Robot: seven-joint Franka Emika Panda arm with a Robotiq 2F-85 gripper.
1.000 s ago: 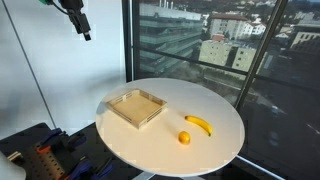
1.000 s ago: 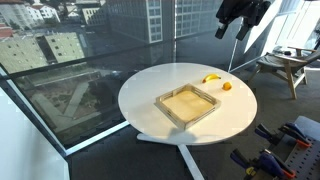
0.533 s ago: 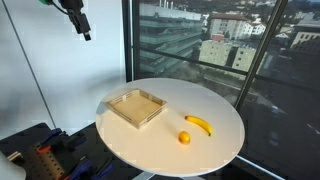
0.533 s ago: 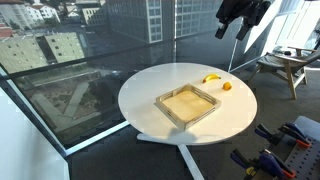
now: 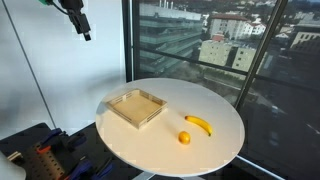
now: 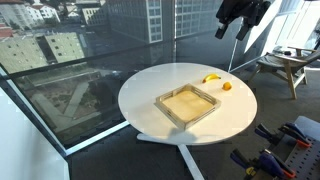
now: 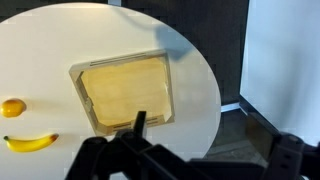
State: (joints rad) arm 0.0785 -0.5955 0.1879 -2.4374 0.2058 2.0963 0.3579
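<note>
The pincer [image 5: 84, 30] is seen with its jaws spread fully apart, and nothing is held between them; it is hung high in the air, well apart from all things beneath. Far below it, just ahead of its fingers [image 7: 138, 124] in the wrist view, a shallow wooden tray [image 7: 125, 92] is laid flat on a round white table [image 7: 190, 55]. Further out from the pincer, beside the tray but apart from it, a banana [image 7: 28, 143] and an orange [image 7: 12, 107] are placed near each other.
</note>
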